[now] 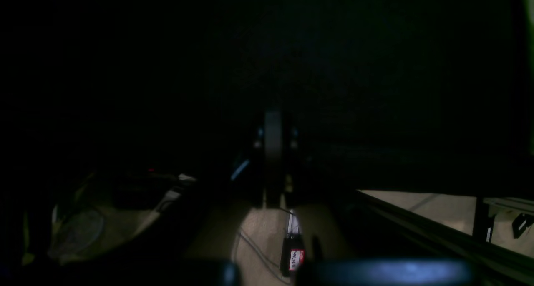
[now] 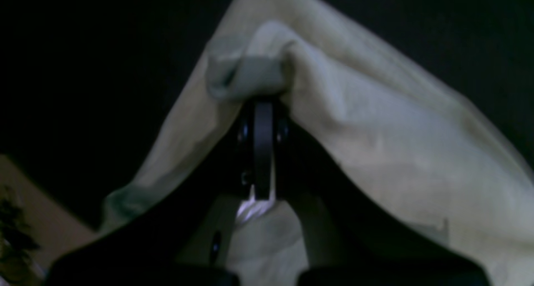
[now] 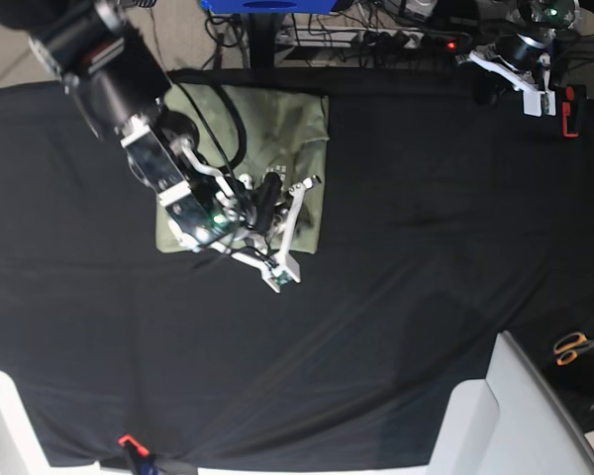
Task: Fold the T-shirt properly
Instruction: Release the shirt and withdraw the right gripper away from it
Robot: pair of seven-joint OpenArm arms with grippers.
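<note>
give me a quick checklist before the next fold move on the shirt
1. Right gripper jaws shut on a bunched fold of the T-shirt: ok.
2. T-shirt folded compact on the black table cloth in the base view: ok.
3. Left gripper parked at the far table edge, away from the shirt: ok.
4. Left jaws' state: shut.
5. Edges aligned under the right arm: cannot tell, arm hides them.

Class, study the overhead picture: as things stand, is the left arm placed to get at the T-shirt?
Probably not without a long reach. The left end effector sits at the table's far corner, while the T-shirt lies across the black table cloth under the right end effector. Nothing blocks the way.
</note>
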